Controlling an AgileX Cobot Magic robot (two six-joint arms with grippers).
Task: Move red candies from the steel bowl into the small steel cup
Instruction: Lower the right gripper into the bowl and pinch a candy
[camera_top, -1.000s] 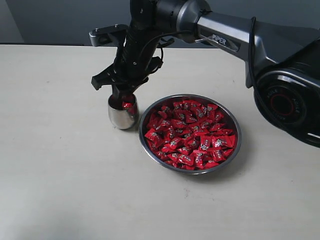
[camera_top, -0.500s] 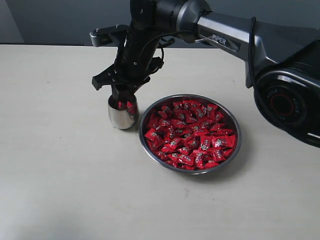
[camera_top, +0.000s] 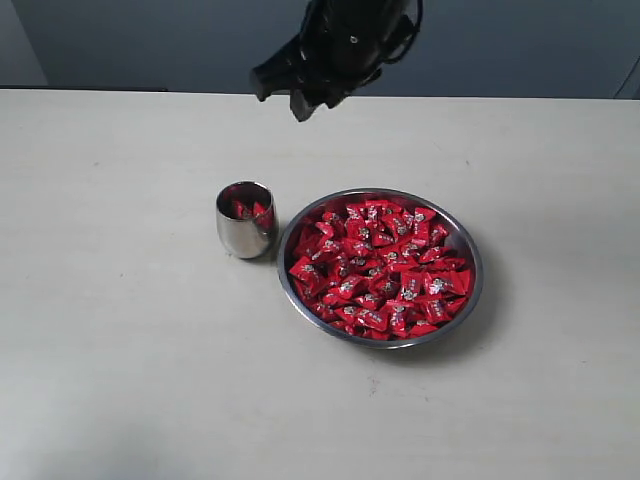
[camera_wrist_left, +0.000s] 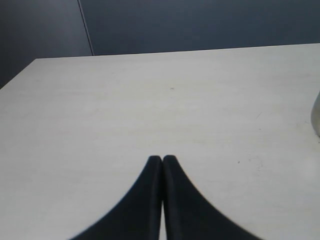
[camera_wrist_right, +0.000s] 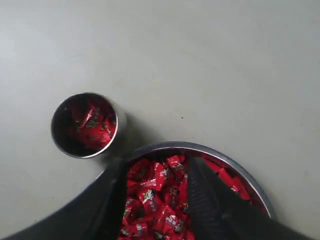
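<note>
Steel and red on a pale tabletop; the steel bowl serves as reference for every position below.

Left gripper: black fingers pressed together tip to tip, nothing between them. It hangs well above bare tabletop. Its place relative to the steel bowl cannot be told from its own wrist view, and the exterior view does not catch it.

Small steel cup: upright, just left of the steel bowl, close beside the rim. Whether the two touch I cannot tell (the right wrist view shows only a narrow band of shadow between them). Several red candies lie inside, below the lip, piled toward one side with dark cup wall showing on the other.

Right gripper: raised high, behind the steel bowl's left edge and well apart from both vessels. Fingers stand spread with nothing held in the gap. Through that gap the wrist camera looks straight down onto the sweets in the bowl's far portion.

Steel bowl itself: sits flat on the tabletop, rim bright and unbroken all round. Red candies cover its whole floor in a loose heap, wrappers shiny with small silver-white marks, lying at all angles. None lie on the tabletop around the bowl.
</note>
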